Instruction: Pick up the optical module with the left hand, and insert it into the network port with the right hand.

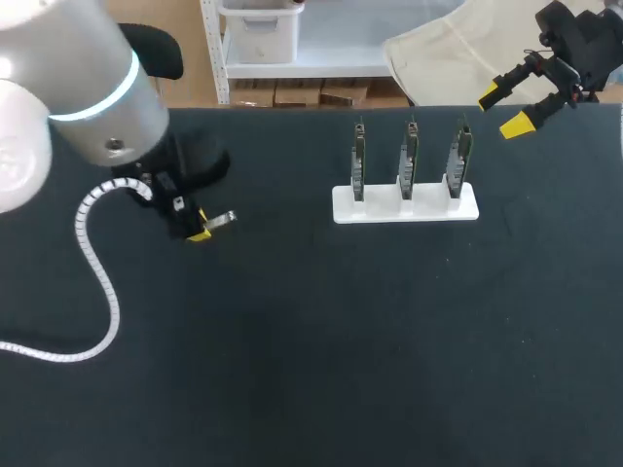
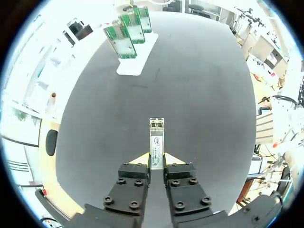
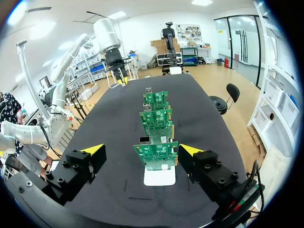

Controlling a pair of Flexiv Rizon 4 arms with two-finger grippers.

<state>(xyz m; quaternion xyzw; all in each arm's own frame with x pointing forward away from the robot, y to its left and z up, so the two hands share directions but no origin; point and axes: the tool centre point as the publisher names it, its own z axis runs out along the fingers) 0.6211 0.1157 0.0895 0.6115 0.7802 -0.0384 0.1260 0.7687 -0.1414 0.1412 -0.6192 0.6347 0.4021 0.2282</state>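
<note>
The optical module [image 2: 156, 138], a slim silver bar with a white label, sticks out forward between the yellow tips of my left gripper [image 2: 156, 159], which is shut on its rear end. In the head view that gripper [image 1: 201, 231] is low over the table's left side, the module [image 1: 224, 219] pointing right. Three upright green network boards [image 1: 410, 156] stand in a white base [image 1: 405, 207] right of centre. My right gripper [image 1: 508, 107] hangs open beyond the base's right end. In its own view the right gripper [image 3: 142, 151] faces the nearest board [image 3: 156, 156], which carries a metal port [image 3: 144, 139].
The black table [image 1: 321, 350] holds nothing else in view. My left arm's coiled white cable [image 1: 97, 263] hangs over the left part of the table. From the left wrist view the boards [image 2: 127, 34] stand far ahead of the module.
</note>
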